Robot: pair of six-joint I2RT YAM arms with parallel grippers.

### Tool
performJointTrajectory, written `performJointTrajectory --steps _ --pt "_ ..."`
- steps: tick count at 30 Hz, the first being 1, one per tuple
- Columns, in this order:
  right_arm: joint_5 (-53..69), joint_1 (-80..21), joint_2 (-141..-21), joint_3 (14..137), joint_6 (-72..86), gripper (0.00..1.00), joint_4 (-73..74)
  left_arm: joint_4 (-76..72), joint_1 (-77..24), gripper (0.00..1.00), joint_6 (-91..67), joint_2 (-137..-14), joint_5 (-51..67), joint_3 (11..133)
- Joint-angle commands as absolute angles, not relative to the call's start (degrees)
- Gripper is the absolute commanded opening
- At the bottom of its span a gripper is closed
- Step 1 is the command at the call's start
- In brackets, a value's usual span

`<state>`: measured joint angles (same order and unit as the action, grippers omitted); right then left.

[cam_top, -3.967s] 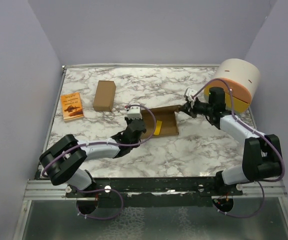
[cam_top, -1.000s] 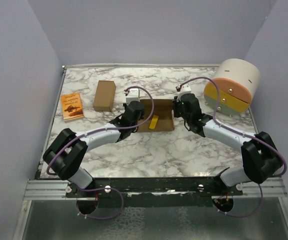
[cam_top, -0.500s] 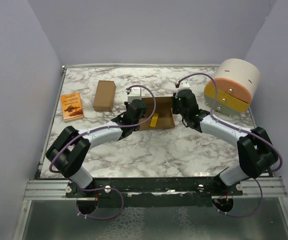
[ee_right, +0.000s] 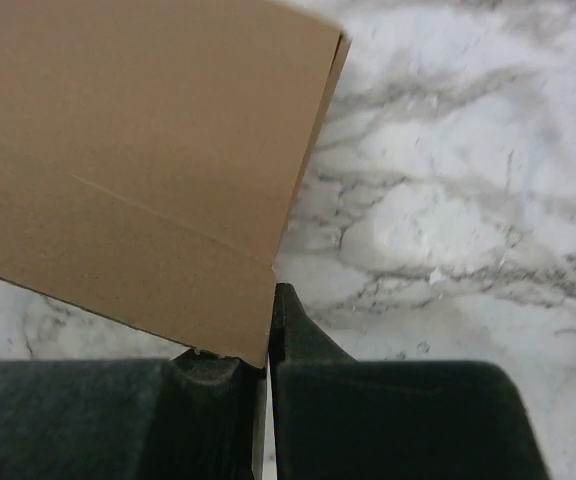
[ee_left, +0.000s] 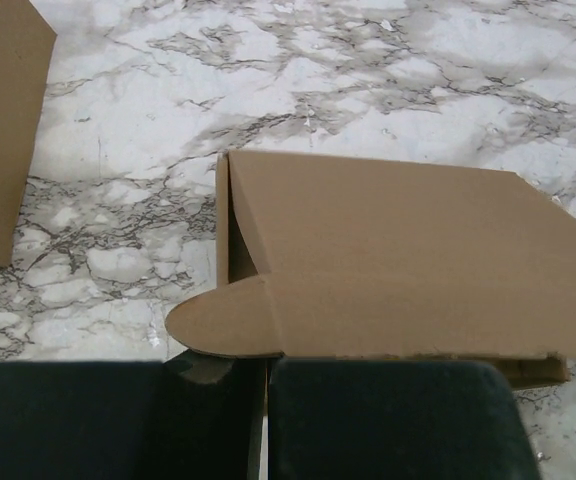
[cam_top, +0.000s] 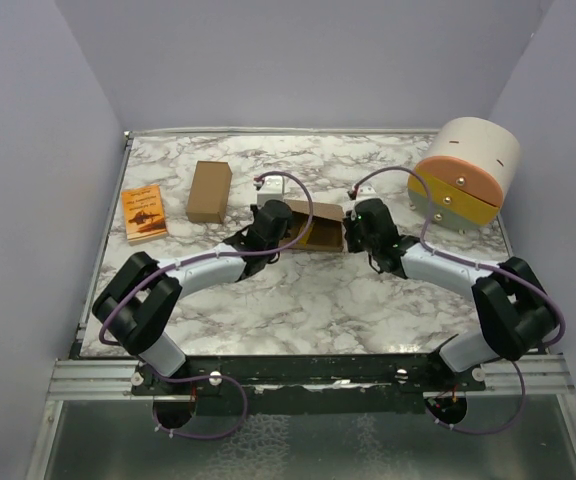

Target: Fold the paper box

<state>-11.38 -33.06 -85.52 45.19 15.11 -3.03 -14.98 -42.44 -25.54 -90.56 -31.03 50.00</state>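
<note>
Paper box [ee_left: 398,270]: brown cardboard, matt, fine fibrous grain, slightly ragged cut edge. Table [cam_top: 298,300]: marble-patterned, smooth, faint sheen. Left gripper [ee_left: 266,410], right gripper [ee_right: 268,410]: black, matt. Narrow box [cam_top: 209,191]: matt brown cardboard. Booklet [cam_top: 144,212]: orange paper cover. Rail [cam_top: 308,378]: bare metal.

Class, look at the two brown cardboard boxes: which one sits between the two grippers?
The wide, shallow paper box, flanked by the left gripper and right gripper; the narrower box stands apart to the left, untouched.
</note>
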Motion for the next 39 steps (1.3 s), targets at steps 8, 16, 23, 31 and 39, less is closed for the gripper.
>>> performJointTrajectory --steps 8,16,23,31,39 --pt "-3.1 -35.3 -83.7 43.8 13.8 0.02 2.7 -22.0 -44.8 0.0 -26.9 -88.6 -22.4 46.3" --pt "-4.2 -35.3 -81.5 43.2 9.5 0.08 1.4 -21.8 -44.8 0.01 -26.8 -87.1 -20.9 42.6" --pt "-4.8 -35.3 -82.0 43.1 8.6 0.09 1.1 -20.7 -44.8 0.29 -26.3 -84.4 -19.3 39.2" --pt "-5.0 -35.3 -82.8 43.0 8.4 0.11 1.3 -15.1 -44.8 0.57 -23.6 -73.2 -9.9 33.5" --pt "-4.5 -35.2 -83.6 42.9 8.5 0.13 1.3 -5.5 -44.7 0.6 -22.4 -53.7 7.7 30.8"
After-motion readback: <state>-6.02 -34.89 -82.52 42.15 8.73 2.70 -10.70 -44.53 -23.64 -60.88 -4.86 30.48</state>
